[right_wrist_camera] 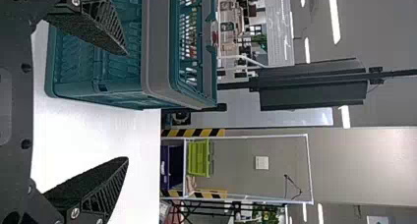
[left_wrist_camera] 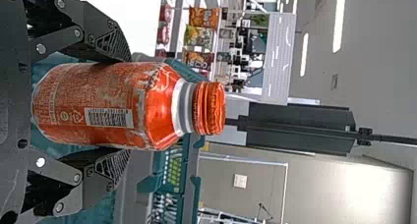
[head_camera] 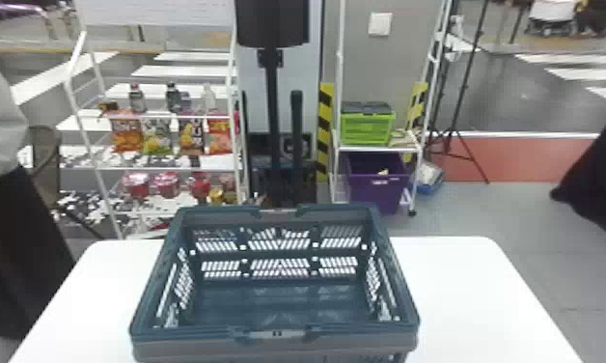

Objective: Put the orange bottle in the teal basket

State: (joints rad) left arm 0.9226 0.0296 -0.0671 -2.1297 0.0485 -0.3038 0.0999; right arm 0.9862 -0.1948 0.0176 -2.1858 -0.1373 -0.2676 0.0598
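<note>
White surface (head_camera: 466, 294) ahead, teal plastic basket (head_camera: 394, 270) on it, empty. I have the orange metal bottle (left_wrist_camera: 103, 103) upright, pinched in my left gripper (left_wrist_camera: 129, 105); the right gripper (right_wrist_camera: 127, 106) gapes near the basket. Grasping's done; placing remains.

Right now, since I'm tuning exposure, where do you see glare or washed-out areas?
Head view: the tabletop looks washed out; left wrist view: ceiling lights glare as white strips; right wrist view: tabletop and ceiling lights look blown out.
</note>
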